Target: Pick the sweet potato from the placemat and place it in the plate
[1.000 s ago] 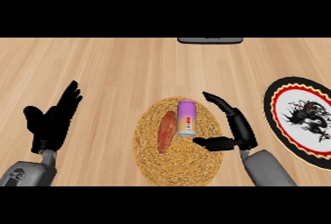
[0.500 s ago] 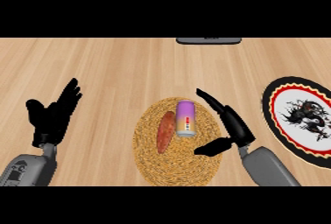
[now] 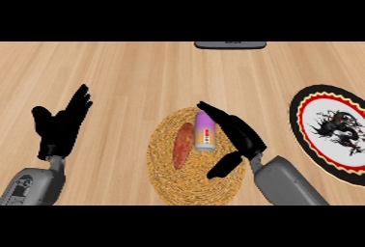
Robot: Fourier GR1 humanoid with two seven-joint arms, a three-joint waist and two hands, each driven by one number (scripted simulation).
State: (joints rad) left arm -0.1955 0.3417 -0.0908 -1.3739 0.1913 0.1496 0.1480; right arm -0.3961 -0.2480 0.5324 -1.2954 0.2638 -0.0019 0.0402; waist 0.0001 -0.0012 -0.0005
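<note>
A long orange-brown sweet potato (image 3: pixel 182 145) lies on the round woven placemat (image 3: pixel 178 183), left of its middle. Beside it on the mat lies a small purple can (image 3: pixel 205 129). My right hand (image 3: pixel 239 136) is open over the mat's right side, fingers stretched toward the can's top and thumb pointing down-left; it holds nothing. The plate (image 3: pixel 314 103), round with a black and red rim and a dark dragon figure, sits at the right edge. My left hand (image 3: pixel 61 125) rests open at the left, fingers up.
A dark grey flat object (image 3: pixel 230 45) lies at the counter's far edge, top centre. Bare wooden counter stretches between the placemat and the plate and across the upper left.
My right hand has shifted left over the placemat, its fingers now reaching past the can's top. The left hand has barely moved. Sweet potato and can lie as before.
</note>
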